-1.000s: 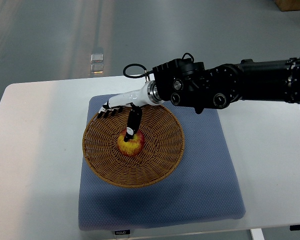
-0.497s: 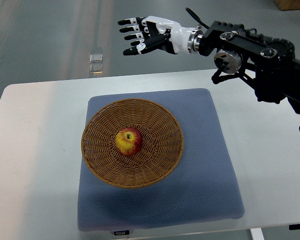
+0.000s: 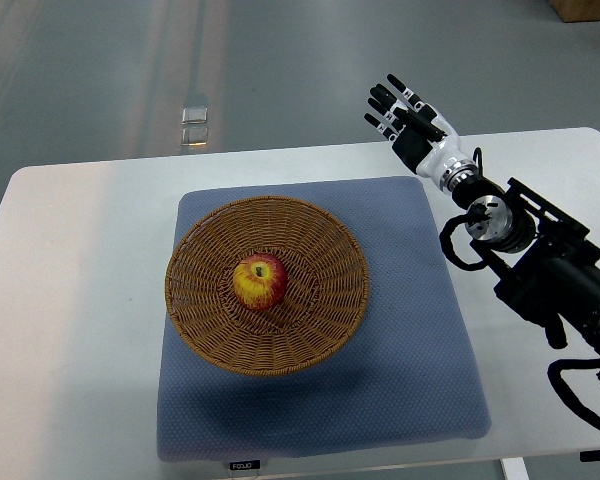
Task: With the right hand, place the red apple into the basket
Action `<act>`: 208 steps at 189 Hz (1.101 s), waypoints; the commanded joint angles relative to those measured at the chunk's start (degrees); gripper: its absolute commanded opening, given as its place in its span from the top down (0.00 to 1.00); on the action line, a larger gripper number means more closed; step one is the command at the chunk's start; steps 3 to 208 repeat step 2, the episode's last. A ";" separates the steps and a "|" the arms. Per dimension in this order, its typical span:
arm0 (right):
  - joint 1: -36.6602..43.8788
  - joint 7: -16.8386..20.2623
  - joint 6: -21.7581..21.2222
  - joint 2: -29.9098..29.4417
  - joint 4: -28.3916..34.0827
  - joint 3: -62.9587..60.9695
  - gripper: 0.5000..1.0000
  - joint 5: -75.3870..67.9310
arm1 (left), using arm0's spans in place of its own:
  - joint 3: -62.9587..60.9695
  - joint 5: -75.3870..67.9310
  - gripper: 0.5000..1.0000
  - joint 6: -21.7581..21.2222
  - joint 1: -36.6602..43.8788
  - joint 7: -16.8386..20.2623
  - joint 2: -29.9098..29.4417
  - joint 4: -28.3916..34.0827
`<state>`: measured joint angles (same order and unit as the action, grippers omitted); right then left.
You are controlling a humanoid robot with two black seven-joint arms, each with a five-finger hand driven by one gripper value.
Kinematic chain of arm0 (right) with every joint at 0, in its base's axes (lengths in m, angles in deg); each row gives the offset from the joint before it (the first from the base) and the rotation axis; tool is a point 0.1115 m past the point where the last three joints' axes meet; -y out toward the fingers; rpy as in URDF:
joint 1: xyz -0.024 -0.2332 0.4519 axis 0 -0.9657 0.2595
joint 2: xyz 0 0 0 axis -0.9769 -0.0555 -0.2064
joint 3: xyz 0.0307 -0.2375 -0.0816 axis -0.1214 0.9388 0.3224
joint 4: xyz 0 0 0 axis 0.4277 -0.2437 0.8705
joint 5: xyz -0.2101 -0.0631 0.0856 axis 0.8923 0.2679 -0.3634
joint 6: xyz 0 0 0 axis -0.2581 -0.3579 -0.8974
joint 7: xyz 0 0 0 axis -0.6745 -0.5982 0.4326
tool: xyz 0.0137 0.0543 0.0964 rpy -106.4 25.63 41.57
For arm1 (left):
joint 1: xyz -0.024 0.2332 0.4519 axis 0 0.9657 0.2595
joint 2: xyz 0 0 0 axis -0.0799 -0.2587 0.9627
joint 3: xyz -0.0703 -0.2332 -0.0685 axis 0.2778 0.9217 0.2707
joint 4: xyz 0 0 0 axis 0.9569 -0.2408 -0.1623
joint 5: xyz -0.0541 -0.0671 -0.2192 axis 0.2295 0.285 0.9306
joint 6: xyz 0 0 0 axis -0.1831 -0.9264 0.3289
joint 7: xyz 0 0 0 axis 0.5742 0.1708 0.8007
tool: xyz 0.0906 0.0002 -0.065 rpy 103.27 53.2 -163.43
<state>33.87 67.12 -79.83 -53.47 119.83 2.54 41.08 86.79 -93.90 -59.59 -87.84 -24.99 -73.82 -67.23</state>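
The right hand [image 3: 408, 118], white-shelled with black-tipped fingers now spread and holding nothing, has swung away from above the round woven wicker basket [image 3: 310, 335] to the far right of it, beyond the table's back edge, where earlier its fingers were down at the fruit. The glossy red-and-yellow apple [image 3: 261, 282] sits alone in the centre of the basket's ribbed brown weave, so the placing looks done. The basket rests on a dimpled blue-grey square mat [image 3: 410, 350] on the smooth white table [image 3: 70, 300].

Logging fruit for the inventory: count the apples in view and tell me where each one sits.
1. The single red apple lies in the middle of the wicker basket on the blue mat. The shallow open basket hides nothing. The right robot hand is empty.
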 commanded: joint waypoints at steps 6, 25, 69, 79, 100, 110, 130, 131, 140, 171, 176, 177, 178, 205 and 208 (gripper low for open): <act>-0.77 -1.34 -0.09 -0.42 -1.43 -0.21 0.15 -0.85 | 0.00 0.00 0.00 0.00 0.04 -0.05 0.00 0.09; -0.77 -1.34 -0.09 -0.42 -1.43 -0.21 0.15 -0.85 | 0.00 0.00 0.00 0.00 0.04 -0.05 0.00 0.09; -0.77 -1.34 -0.09 -0.42 -1.43 -0.21 0.15 -0.85 | 0.00 0.00 0.00 0.00 0.04 -0.05 0.00 0.09; -0.77 -1.34 -0.09 -0.42 -1.43 -0.21 0.15 -0.85 | 0.00 0.00 0.00 0.00 0.04 -0.05 0.00 0.09; -0.77 -1.34 -0.09 -0.42 -1.43 -0.21 0.15 -0.85 | 0.00 0.00 0.00 0.00 0.04 -0.05 0.00 0.09; -0.77 -1.34 -0.09 -0.42 -1.43 -0.21 0.15 -0.85 | 0.00 0.00 0.00 0.00 0.04 -0.05 0.00 0.09; -0.77 -1.34 -0.09 -0.42 -1.43 -0.21 0.15 -0.85 | 0.00 0.00 0.00 0.00 0.04 -0.05 0.00 0.09; -0.77 -1.34 -0.09 -0.42 -1.43 -0.21 0.15 -0.85 | 0.00 0.00 0.00 0.00 0.04 -0.05 0.00 0.09; -0.77 -1.34 -0.09 -0.42 -1.43 -0.21 0.15 -0.85 | 0.00 0.00 0.00 0.00 0.04 -0.05 0.00 0.09; -0.77 -1.34 -0.09 -0.42 -1.43 -0.21 0.15 -0.85 | 0.00 0.00 0.00 0.00 0.04 -0.05 0.00 0.09; -0.77 -1.34 -0.09 -0.42 -1.43 -0.21 0.15 -0.85 | 0.00 0.00 0.00 0.00 0.04 -0.05 0.00 0.09; -0.77 -1.34 -0.09 -0.42 -1.43 -0.21 0.15 -0.85 | 0.00 0.00 0.00 0.00 0.04 -0.05 0.00 0.09; -0.77 -1.34 -0.09 -0.42 -1.43 -0.21 0.15 -0.85 | 0.00 0.00 0.00 0.00 0.04 -0.05 0.00 0.09; -0.77 -1.34 -0.09 -0.42 -1.43 -0.21 0.15 -0.85 | 0.00 0.00 0.00 0.00 0.04 -0.05 0.00 0.09; -0.77 -1.34 -0.09 -0.42 -1.43 -0.21 0.15 -0.85 | 0.00 0.00 0.00 0.00 0.04 -0.05 0.00 0.09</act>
